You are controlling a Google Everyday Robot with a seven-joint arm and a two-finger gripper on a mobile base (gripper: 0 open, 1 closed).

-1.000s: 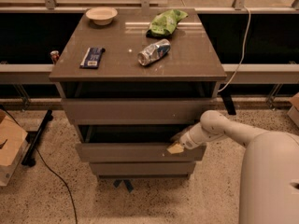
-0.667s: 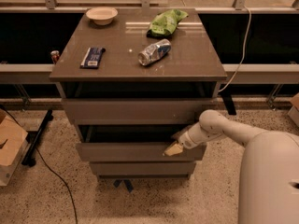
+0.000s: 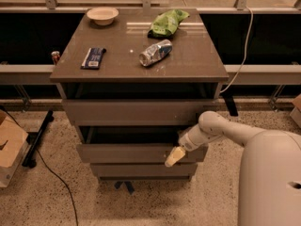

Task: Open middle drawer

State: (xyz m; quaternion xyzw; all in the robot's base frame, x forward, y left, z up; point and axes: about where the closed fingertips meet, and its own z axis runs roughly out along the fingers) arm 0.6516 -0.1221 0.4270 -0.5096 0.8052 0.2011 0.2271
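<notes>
The middle drawer (image 3: pixel 127 153) is a wide, shallow grey-brown panel in the cabinet, pulled out a little, with a dark gap above it. My gripper (image 3: pixel 173 157) with cream tips is at the right part of that front panel, near its lower edge, reaching in from the right on the white arm (image 3: pixel 211 128). The top drawer (image 3: pixel 136 112) is above it and also stands slightly out. The bottom drawer (image 3: pixel 141 169) sits below it.
The cabinet top (image 3: pixel 117 65) holds a bowl (image 3: pixel 102 15), a green bag (image 3: pixel 168 22), a crushed can (image 3: pixel 155 53) and a dark packet (image 3: pixel 93 58). A cardboard box (image 3: pixel 9 145) and a black cable (image 3: pixel 56 178) are on the floor at the left. My white body (image 3: pixel 270 178) fills the right.
My gripper tip has slid slightly down and left across the middle drawer's front. The drawer's position looks about the same.
</notes>
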